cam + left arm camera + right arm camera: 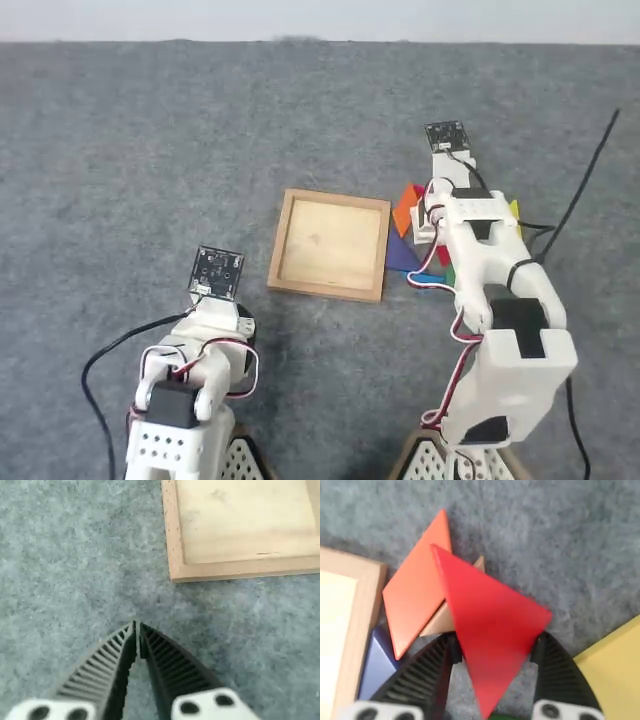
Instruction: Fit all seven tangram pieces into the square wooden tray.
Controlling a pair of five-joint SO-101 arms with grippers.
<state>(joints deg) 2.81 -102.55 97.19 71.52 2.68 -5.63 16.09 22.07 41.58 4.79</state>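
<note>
Tangram pieces [404, 222] lie bunched on the grey carpet [150, 150] just right of the square wooden tray [283, 240], beneath the right arm; none of them is inside the tray, whose pale floor is bare.

Nearest, at the left, the left gripper [137, 626] hangs low over the carpet with its ribbed fingers pressed together and nothing between them. It points toward the tray's near left corner and sits a little short of it, not touching the rim.

Beyond it the tray lies flat at the middle of the table, turned slightly askew.

To the right, the right arm stretches from the near edge out over the pieces. A green piece [449, 275] shows at the near end of the bunch, mostly hidden under the arm. A blue piece [375, 665] lies just beside the tray's right rim, close to its near right corner.

The right gripper [495, 647] is clamped on a red triangle [490, 625], one finger against each of two edges, with one corner of the triangle pointing back toward the wrist. The triangle overlaps an orange parallelogram [417, 595] and a tan piece [442, 620]; the tan piece is tucked under both. The orange parallelogram lies farther out, near the tray's far right corner.

A yellow piece [615, 665] lies to the right of the gripper, apart from the red triangle.
</note>
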